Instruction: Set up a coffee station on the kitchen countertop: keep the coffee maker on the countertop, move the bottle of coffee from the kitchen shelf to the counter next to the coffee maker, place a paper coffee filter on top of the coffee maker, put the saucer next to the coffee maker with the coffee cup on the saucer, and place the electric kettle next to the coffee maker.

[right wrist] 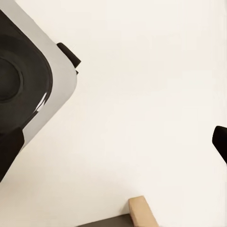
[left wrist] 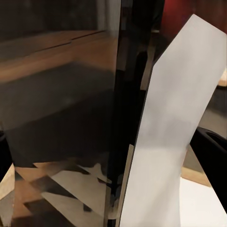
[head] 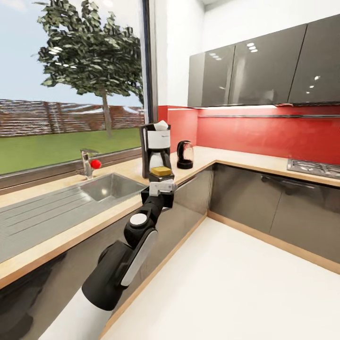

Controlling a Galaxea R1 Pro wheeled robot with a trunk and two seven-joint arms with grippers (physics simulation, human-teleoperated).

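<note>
Head view: left arm reaches up the middle of the frame, its left tool level with the surface edge, just in front of the coffee maker.
Left tool state: closed around the bottle of coffee; the yellow lid shows above the wrist, the jar body mostly hidden by the tool.
Right tool state: cannot tell; the right wrist view looks down at pale floor, with dark bits at the frame edges that may be finger parts.
Coffee maker: stands on the surface at centre frame, a white paper filter apparently already on its top.
Kettle: just right of the coffee maker, apart from it.
Sink: left of the coffee maker, tap behind it.
Step in hand: likely setting the bottle down beside the coffee maker.
Doing it well: pick the bare strip of surface in front of or beside the machine, clear of the sink rim and the kettle; keep the jar upright, lower until the base bears fully, well in from the edge; part the fingers only then, and pull back straight so the jar is not dragged or tipped.
</note>
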